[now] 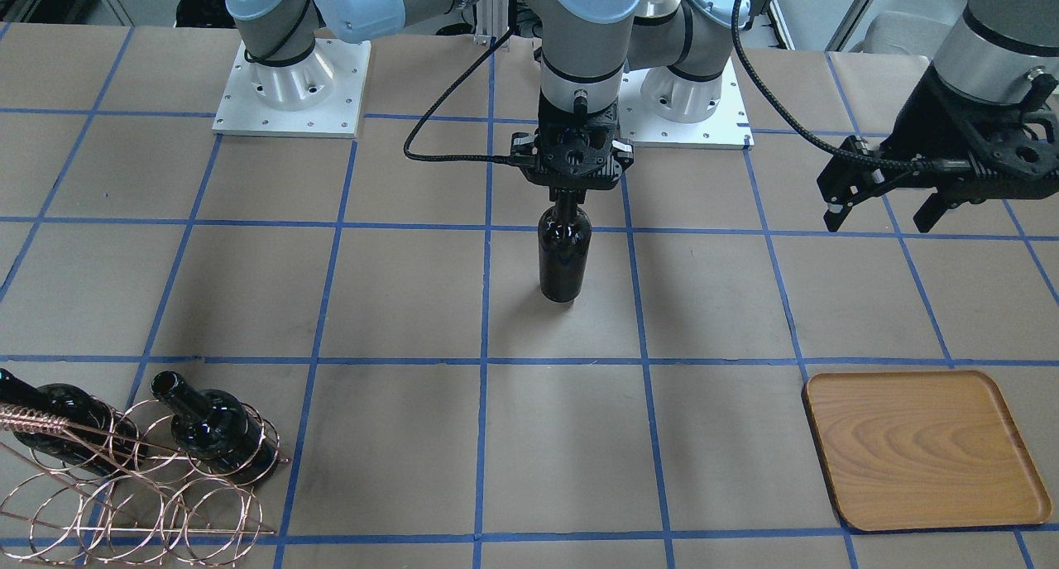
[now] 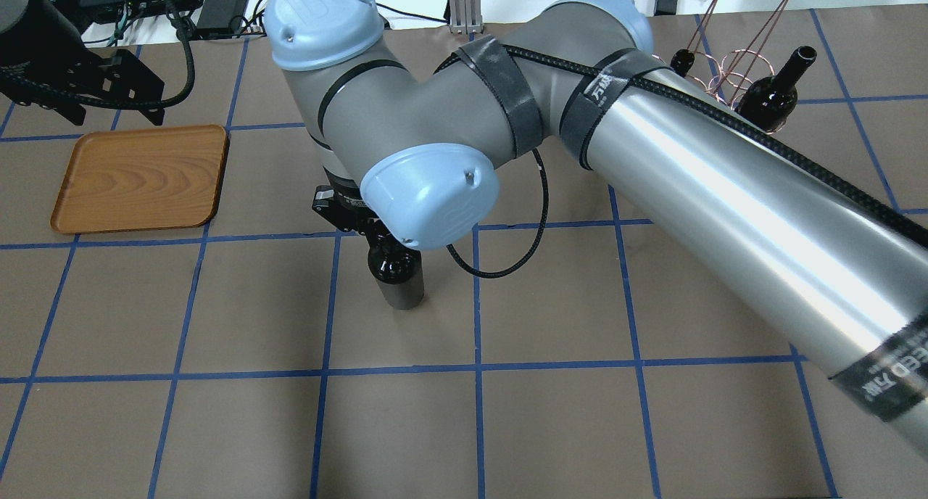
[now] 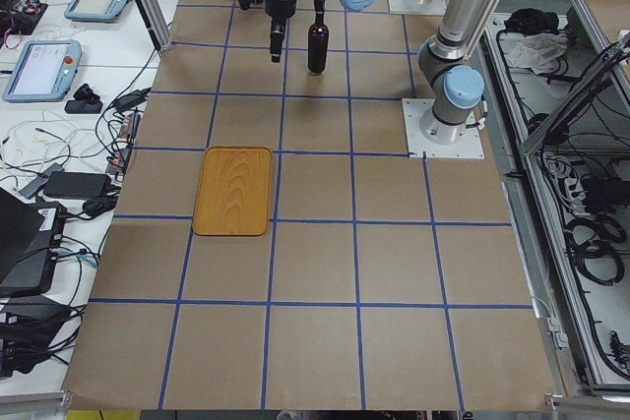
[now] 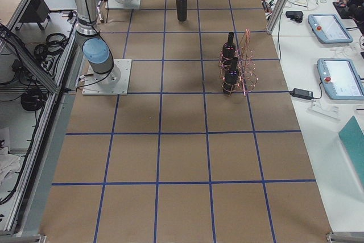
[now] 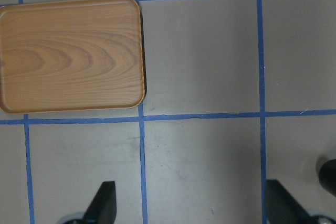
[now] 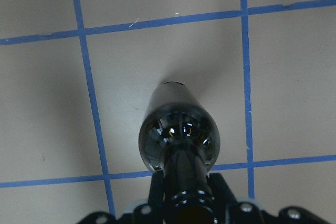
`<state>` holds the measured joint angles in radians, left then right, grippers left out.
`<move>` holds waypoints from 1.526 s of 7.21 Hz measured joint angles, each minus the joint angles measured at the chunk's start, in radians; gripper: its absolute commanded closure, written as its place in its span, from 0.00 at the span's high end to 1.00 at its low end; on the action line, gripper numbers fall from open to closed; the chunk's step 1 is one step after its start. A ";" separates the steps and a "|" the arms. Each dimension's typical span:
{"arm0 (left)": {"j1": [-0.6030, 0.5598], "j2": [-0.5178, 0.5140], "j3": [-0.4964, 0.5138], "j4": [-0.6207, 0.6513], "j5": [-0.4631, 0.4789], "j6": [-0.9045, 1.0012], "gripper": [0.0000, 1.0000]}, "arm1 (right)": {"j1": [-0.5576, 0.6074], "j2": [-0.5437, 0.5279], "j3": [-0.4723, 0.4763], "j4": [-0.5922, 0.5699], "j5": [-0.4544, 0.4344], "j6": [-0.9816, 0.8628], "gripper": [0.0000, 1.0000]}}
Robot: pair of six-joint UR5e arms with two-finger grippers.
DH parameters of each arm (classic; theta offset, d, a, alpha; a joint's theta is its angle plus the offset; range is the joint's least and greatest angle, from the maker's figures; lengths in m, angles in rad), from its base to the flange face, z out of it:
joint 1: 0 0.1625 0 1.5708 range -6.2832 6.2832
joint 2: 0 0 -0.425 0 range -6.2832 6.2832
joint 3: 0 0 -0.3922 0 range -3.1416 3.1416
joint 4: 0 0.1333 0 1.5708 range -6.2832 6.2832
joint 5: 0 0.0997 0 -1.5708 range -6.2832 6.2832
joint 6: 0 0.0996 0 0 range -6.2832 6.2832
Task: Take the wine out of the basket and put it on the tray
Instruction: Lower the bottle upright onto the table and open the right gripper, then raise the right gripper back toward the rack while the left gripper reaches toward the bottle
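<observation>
My right gripper [image 1: 565, 195] is shut on the neck of a dark glass wine bottle [image 1: 564, 255] and holds it upright at the table's middle. I cannot tell whether the base touches the paper. The right wrist view looks down the bottle [image 6: 178, 135] from above. The wooden tray [image 1: 922, 449] lies flat and bare, also in the overhead view [image 2: 141, 178]. My left gripper [image 1: 879, 217] is open and empty, hanging above the table on the robot's side of the tray [image 5: 71, 53]. The copper wire basket [image 1: 141, 486] holds two more bottles [image 1: 215, 432].
The brown paper table has a blue tape grid. The basket [image 2: 739, 20] is at the far right from the robot, the tray at the far left. Both arm bases [image 1: 289, 89] stand on white plates at the robot's edge. A black cable [image 1: 447, 139] loops beside the right wrist.
</observation>
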<state>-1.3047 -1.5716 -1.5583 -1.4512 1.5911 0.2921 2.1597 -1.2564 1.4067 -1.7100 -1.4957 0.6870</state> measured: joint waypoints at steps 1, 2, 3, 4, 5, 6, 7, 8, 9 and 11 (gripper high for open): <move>-0.001 0.000 0.000 0.000 0.000 -0.004 1.00 | 0.000 0.000 0.000 -0.002 0.000 0.001 0.78; -0.002 -0.001 0.000 0.000 0.000 -0.006 1.00 | 0.003 0.001 0.000 -0.006 0.000 0.001 0.94; -0.002 -0.002 0.000 0.000 0.001 -0.008 1.00 | 0.009 0.003 0.001 -0.016 -0.005 0.000 0.99; -0.003 -0.002 0.001 0.000 0.002 -0.007 1.00 | 0.018 0.008 0.002 -0.028 -0.013 -0.001 0.99; -0.004 -0.002 0.001 0.001 0.002 -0.003 1.00 | 0.023 0.010 0.003 -0.034 -0.018 -0.001 1.00; -0.003 0.000 0.001 -0.002 0.001 -0.001 1.00 | 0.025 0.006 0.002 -0.036 -0.020 -0.002 1.00; -0.003 0.002 0.001 -0.007 0.000 -0.001 1.00 | 0.024 -0.004 0.001 -0.037 -0.024 -0.008 1.00; -0.004 0.001 0.000 -0.008 -0.002 -0.005 1.00 | 0.016 -0.019 -0.001 -0.038 -0.039 -0.036 1.00; -0.006 0.000 -0.002 -0.007 -0.003 -0.010 1.00 | -0.008 -0.037 -0.002 -0.035 -0.059 -0.072 1.00; -0.036 0.002 -0.008 -0.011 -0.003 -0.023 1.00 | -0.112 -0.086 0.000 -0.016 -0.068 -0.160 1.00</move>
<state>-1.3407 -1.5698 -1.5663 -1.4619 1.5877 0.2692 2.0482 -1.3425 1.4066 -1.7262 -1.5636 0.5268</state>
